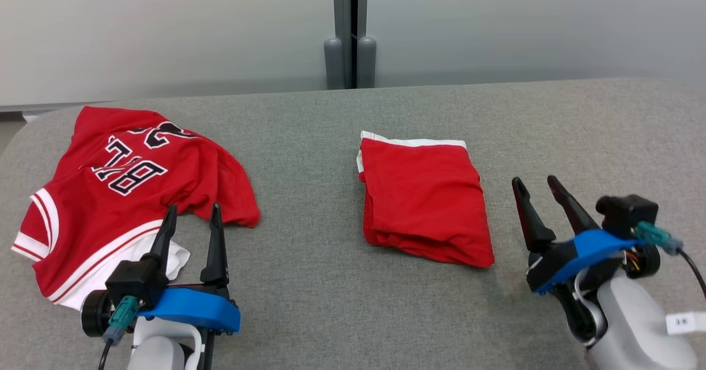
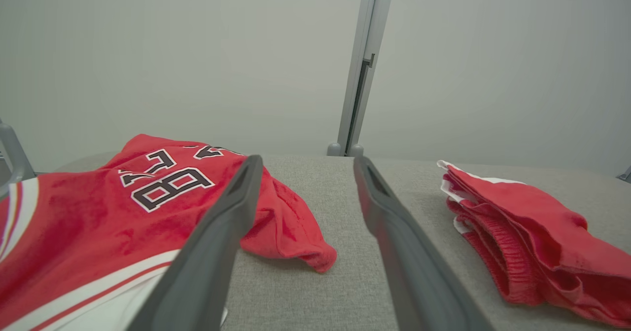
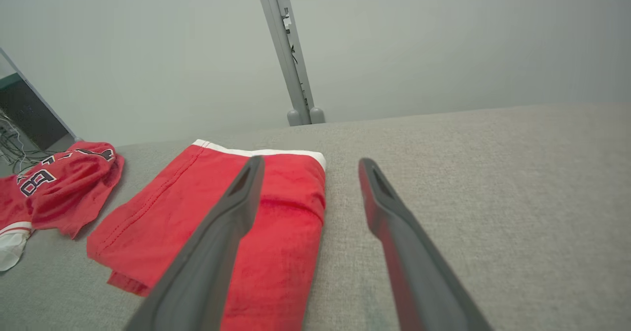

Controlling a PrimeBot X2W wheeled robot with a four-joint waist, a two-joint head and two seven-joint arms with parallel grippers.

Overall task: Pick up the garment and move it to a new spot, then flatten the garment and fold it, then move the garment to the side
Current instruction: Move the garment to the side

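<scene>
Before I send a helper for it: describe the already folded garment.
On the grey fabric-covered table, look near the middle. The folded red garment with a white far edge lies there. Unlike the crumpled red jersey with black lettering at left, it is plain and rectangular.

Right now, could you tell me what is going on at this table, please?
A two-armed robot is working on laundry at a grey padded table. Neither arm holds anything. The left pincer stands open at the near edge of a crumpled red jersey. The right pincer stands open just right of a folded red garment lying mid-table. The jersey is not yet flattened or folded.
</scene>
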